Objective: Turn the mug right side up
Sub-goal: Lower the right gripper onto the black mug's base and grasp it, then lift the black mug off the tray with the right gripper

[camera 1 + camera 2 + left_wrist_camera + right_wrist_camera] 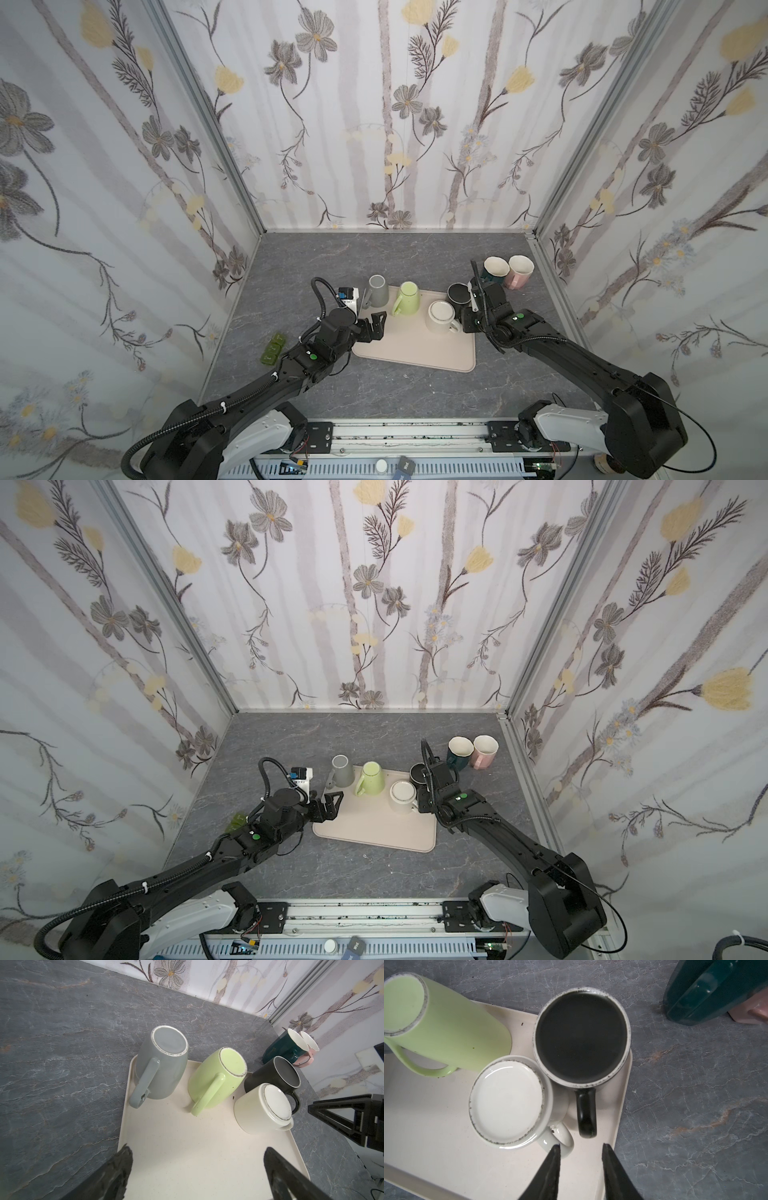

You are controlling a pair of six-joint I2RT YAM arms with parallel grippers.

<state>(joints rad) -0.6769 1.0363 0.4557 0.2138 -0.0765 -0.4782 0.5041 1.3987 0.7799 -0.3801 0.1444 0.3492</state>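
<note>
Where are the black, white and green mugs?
black mug (581, 1039), right wrist view, on its dark inside.
white mug (506, 1101), right wrist view, on its upturned base.
green mug (206, 1073), left wrist view, on its side wall.

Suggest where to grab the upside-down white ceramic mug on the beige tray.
Probably best: on the white ceramic mug, pinch the handle, coming from the right gripper side. The loop juts toward it, while the upright black mug crowds the body.
</note>
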